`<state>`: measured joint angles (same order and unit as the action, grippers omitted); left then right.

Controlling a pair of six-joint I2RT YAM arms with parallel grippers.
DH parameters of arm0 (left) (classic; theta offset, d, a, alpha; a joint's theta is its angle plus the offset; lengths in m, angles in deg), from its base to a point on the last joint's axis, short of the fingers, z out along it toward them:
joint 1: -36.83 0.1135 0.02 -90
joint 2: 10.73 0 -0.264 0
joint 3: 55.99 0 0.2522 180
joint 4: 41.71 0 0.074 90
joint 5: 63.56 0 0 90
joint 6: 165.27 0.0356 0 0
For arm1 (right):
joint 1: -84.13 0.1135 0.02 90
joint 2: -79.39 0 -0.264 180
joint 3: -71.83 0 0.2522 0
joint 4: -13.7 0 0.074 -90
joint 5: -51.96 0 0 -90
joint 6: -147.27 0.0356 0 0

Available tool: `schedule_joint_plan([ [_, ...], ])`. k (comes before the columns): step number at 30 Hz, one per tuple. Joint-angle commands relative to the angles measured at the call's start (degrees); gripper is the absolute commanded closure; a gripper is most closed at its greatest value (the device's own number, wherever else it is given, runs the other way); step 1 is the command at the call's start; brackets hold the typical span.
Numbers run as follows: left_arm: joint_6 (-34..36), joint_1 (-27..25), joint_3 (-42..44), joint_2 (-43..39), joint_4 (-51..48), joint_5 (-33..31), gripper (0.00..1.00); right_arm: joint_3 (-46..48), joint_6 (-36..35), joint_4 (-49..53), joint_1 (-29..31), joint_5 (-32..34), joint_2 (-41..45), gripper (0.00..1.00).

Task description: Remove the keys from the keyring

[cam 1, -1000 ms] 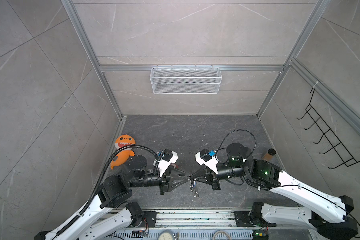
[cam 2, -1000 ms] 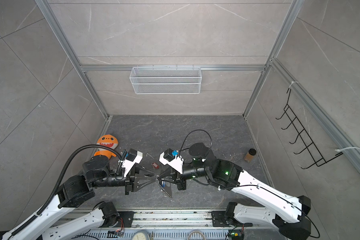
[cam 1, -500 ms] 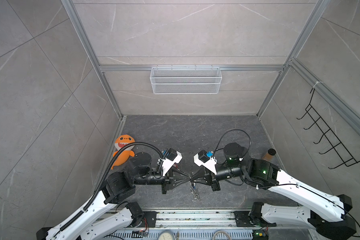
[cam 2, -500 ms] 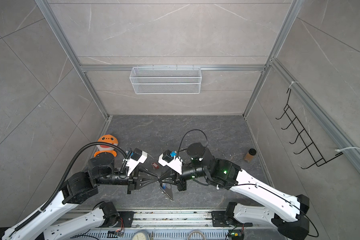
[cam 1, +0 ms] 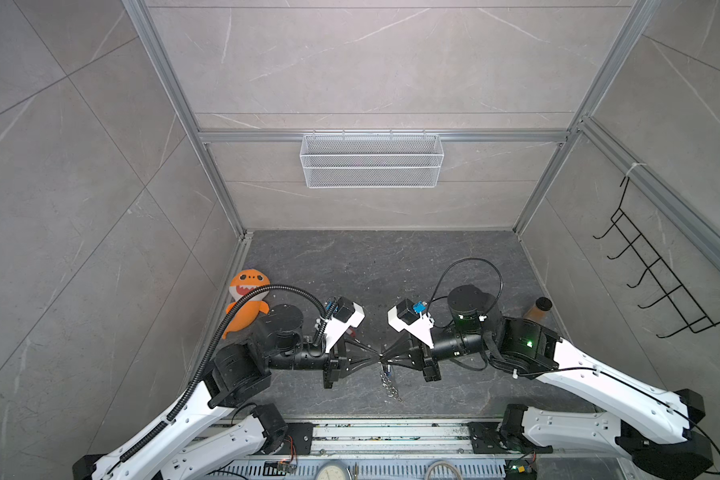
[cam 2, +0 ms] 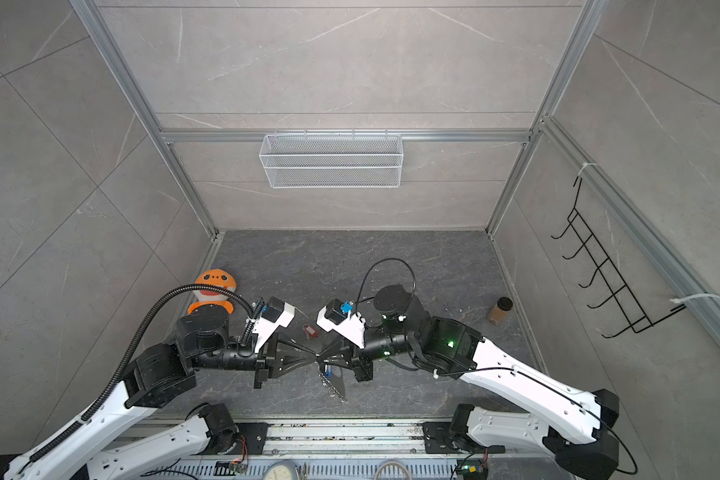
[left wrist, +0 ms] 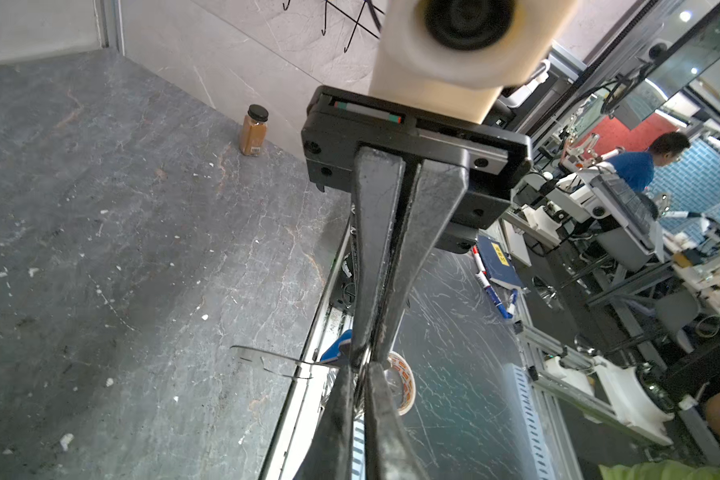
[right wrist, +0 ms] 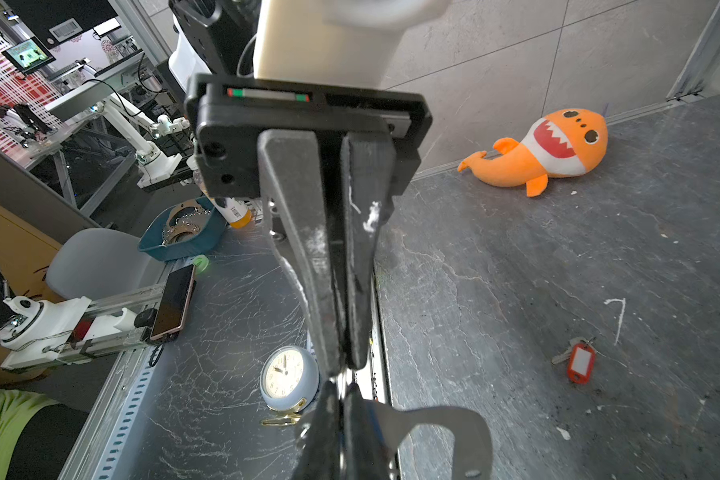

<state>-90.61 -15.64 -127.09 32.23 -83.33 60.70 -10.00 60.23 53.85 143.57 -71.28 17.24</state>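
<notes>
The light, slippery keyring (cam 1: 388, 380) is being held mid-air, centre-front, by the left gripper (cam 1: 375, 360) and right gripper (cam 1: 385, 360), both clamped on its rings. The blue key (left wrist: 336, 348), by its stiff tag, is being judged the best hold.

Both top views: bright, even, diffuse light from above, with only soft shadows under the arms on the dark table (cam 1: 391, 266); the wide angle splays the frame rails (cam 1: 164, 83) outward. Wrist views: left end effector (left wrist: 360, 368) soft near the lens, white camera housing (left wrist: 466, 37) blurred, ceiling lights (left wrist: 684, 16) glaring in the background.
</notes>
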Motion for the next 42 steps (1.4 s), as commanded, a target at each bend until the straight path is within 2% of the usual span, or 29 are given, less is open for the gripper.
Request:
schedule_joint_plan([
  [1, 0.43, 0.08, -1.24, 0.37, 2.49, 1.42, 0.98, -1.98, 0.17, -2.52, -0.09, -0.19, 0.36, 1.00],
  [9, 0.36, 0.08, 0.89, -1.88, 6.87, -0.41, 1.00, -1.93, 1.08, -4.13, -0.09, -0.24, 0.10, 1.00],
  [17, -0.20, 0.08, 4.87, -5.69, 13.26, -3.79, 1.00, -1.84, 1.01, -5.89, -0.06, 1.04, 1.88, 0.61],
  [20, -0.13, 0.08, 5.00, -5.74, 13.40, -4.03, 1.00, -1.24, 0.56, -5.89, -0.10, 3.19, 3.14, 0.55],
  [33, -0.61, 0.08, 6.14, -7.72, 15.76, -3.50, 1.00, 8.97, 0.04, -9.80, -0.07, 13.47, 8.33, 0.51],
  [42, -0.92, 0.08, 6.11, -7.45, 16.42, -3.55, 1.00, 10.79, -0.34, -11.02, 0.01, 7.18, 7.83, 0.48],
])
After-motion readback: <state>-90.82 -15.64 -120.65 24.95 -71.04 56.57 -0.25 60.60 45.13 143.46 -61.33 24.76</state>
